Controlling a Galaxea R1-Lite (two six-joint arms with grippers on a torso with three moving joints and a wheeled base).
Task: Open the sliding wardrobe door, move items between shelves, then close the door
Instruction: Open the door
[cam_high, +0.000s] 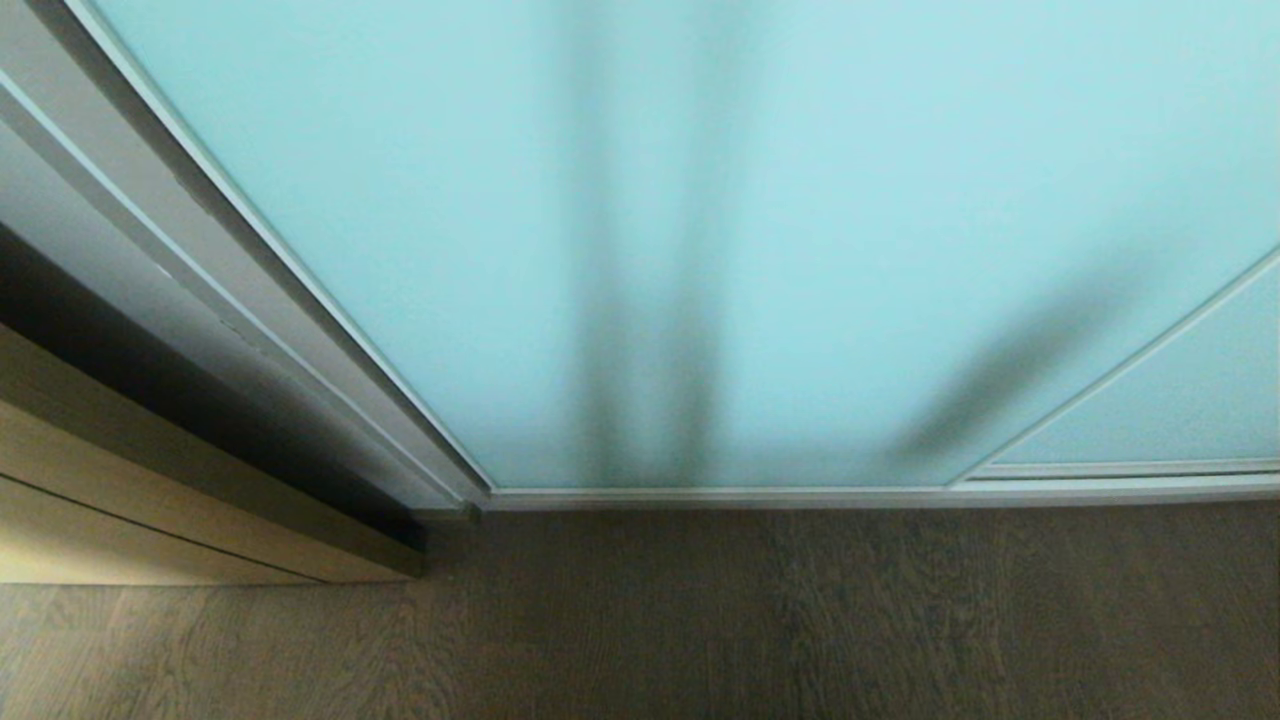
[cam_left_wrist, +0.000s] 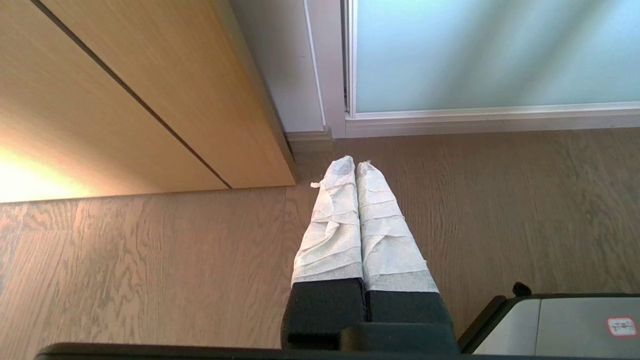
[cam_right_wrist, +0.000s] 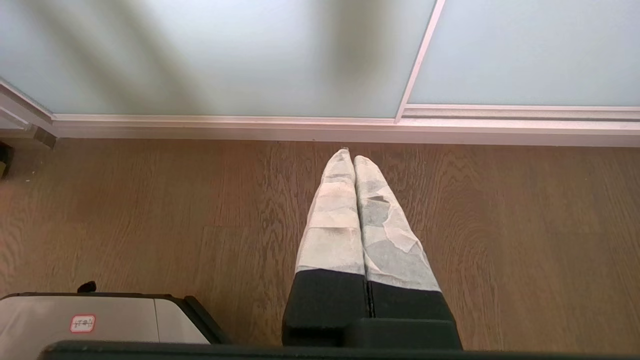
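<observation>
From the head you face the sliding wardrobe door (cam_high: 700, 250), closed, its tall frame edge at your left. Left wrist: the left gripper (cam_left_wrist: 355, 162), pressed together, hangs nearest that edge. Right wrist: the right gripper (cam_right_wrist: 349, 156), likewise closed, faces mid-panel

**Wood floor, tan panel and a grey jamb in soft daylight**

A wood-grain floor (cam_high: 760, 620) in grey-brown planks fills the near part of the scene. On the left stands a tan wooden panel (cam_high: 120, 500) with a thin dark seam running along it; warm light glows on its near face in the left wrist view. Beyond it a pale grey wall strip (cam_left_wrist: 280, 75) rises to the far side, with a small skirting block (cam_left_wrist: 309, 140) at its foot. Soft, long shadows fall across the far surfaces.
</observation>
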